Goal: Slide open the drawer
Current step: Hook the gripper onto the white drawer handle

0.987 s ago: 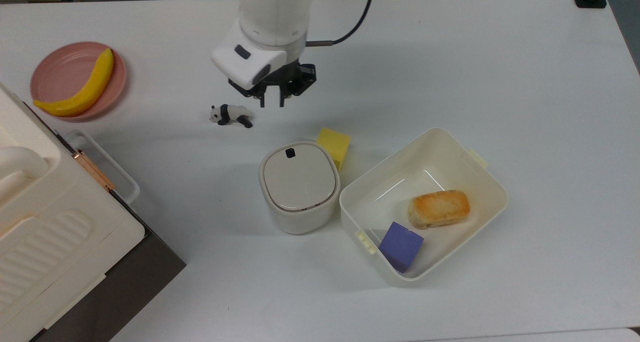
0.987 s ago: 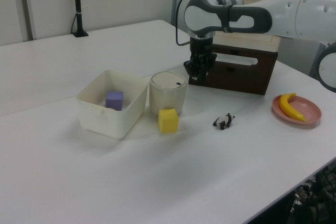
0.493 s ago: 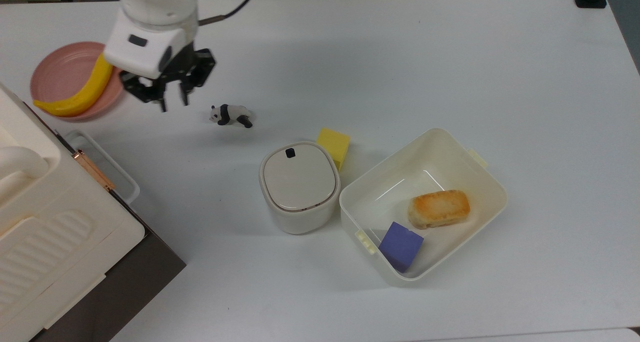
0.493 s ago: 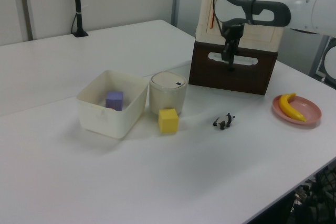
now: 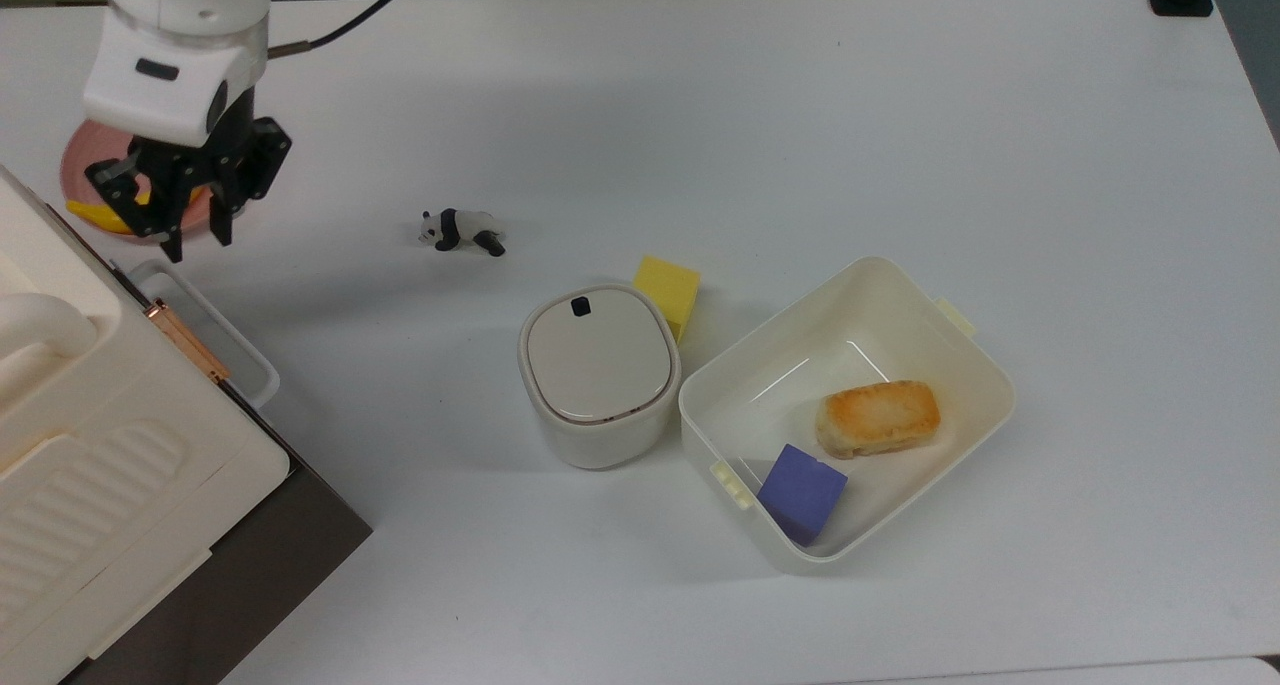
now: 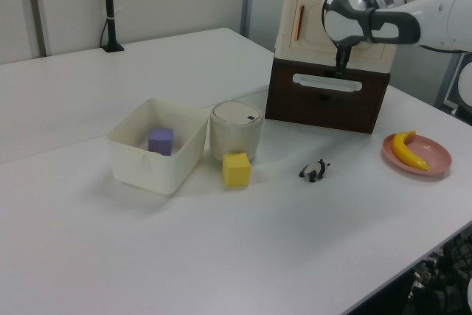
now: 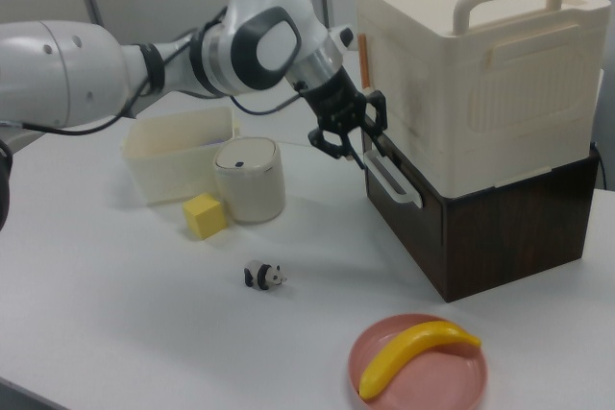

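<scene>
Since the earlier frame your gripper [image 5: 195, 247] has swung from above the panda toy toward the top view's left and now hangs over the white loop handle [image 5: 215, 325] of the drawer [image 6: 327, 101]. Going left to right in the top view, you have the cream ribbed box [image 5: 95, 445] stacked on the dark brown drawer unit at the left edge, with the handle jutting out toward the table. Just above it sits the pink plate [image 5: 75, 165] with the banana [image 5: 95, 217], partly hidden behind your gripper. The fingers [image 5: 220, 227] are spread a little apart and hold nothing; in the right view they point down at the handle's far end, just beside it, and I cannot tell whether they touch. The drawer front sits flush with its case. Further right lie the panda toy [image 5: 462, 230], the lidded canister [image 5: 598, 370] with the yellow block [image 5: 668, 290] behind it, then the white bin [image 5: 900, 295] holding a purple block [image 5: 802, 491] and a bread roll [image 5: 878, 417].
</scene>
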Available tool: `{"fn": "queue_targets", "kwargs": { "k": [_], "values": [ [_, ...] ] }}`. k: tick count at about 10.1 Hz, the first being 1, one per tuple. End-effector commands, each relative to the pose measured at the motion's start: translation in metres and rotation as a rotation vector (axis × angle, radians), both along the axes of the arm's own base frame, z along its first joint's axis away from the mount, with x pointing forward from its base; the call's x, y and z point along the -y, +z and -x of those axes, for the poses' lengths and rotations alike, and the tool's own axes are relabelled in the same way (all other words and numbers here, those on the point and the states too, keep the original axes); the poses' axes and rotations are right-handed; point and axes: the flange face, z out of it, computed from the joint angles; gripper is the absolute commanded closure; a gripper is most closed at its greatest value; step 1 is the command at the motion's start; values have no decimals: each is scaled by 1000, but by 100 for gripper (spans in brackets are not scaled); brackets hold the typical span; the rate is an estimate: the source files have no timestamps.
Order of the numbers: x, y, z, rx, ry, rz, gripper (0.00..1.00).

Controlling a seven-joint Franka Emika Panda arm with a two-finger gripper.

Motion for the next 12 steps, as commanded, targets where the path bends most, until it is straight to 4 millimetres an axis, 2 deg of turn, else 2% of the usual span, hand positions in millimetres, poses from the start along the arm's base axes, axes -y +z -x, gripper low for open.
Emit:
{"fn": "queue_targets", "kwargs": {
  "k": [1,5,7,9,12],
  "values": [
    [9,-39,-3,-1,51,50,61],
    [-9,-66,-12,-25,82,47,61],
    [-10,-69,-15,1,80,56,61],
    [-16,-84,-23,31,62,83,61],
    [-26,-82,-18,22,66,85,61]
  ]
}}
